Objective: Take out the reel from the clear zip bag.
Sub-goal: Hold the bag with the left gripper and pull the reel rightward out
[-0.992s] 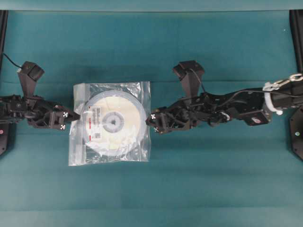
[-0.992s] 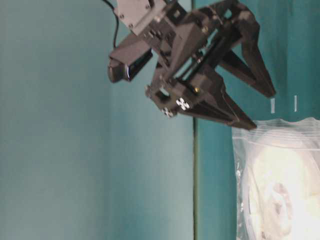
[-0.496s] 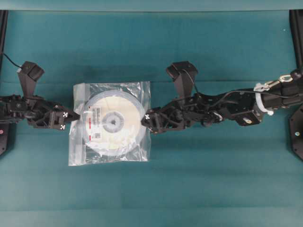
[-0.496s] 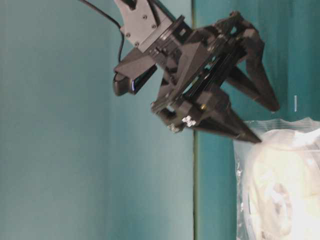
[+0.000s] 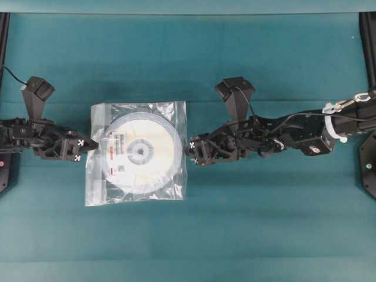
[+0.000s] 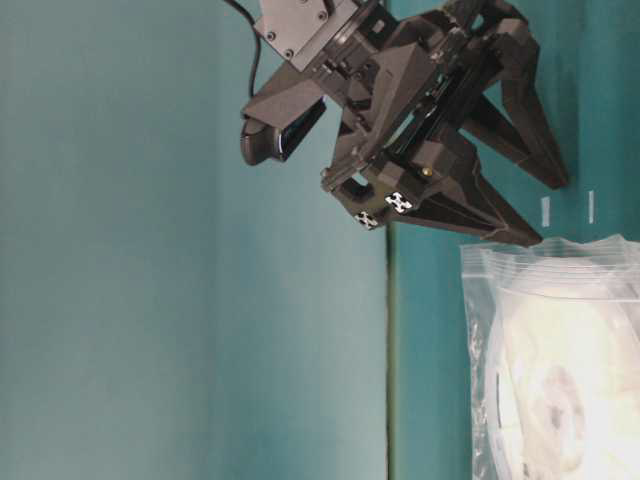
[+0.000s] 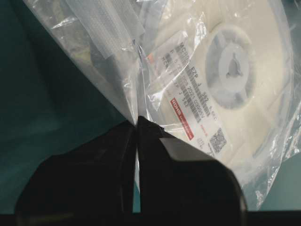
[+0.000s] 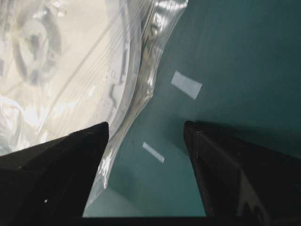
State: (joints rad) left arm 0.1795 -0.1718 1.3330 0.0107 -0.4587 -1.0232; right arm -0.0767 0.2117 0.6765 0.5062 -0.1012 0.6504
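Left claw [image 7: 137,127] clamped on bag [image 5: 136,154] edge; right claw [image 8: 146,129] wide open, empty, bag edge beside one finger. Risk: it pinches reel [image 5: 141,154] too, nothing slides out.

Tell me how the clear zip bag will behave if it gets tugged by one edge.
The clear zip bag looks thin and crinkled, so it will probably flop and stretch rather than hold shape. The film pinched in the left gripper already puckers into folds. The stiff-looking reel inside likely carries most of the weight, so the bag may drag along the cloth.
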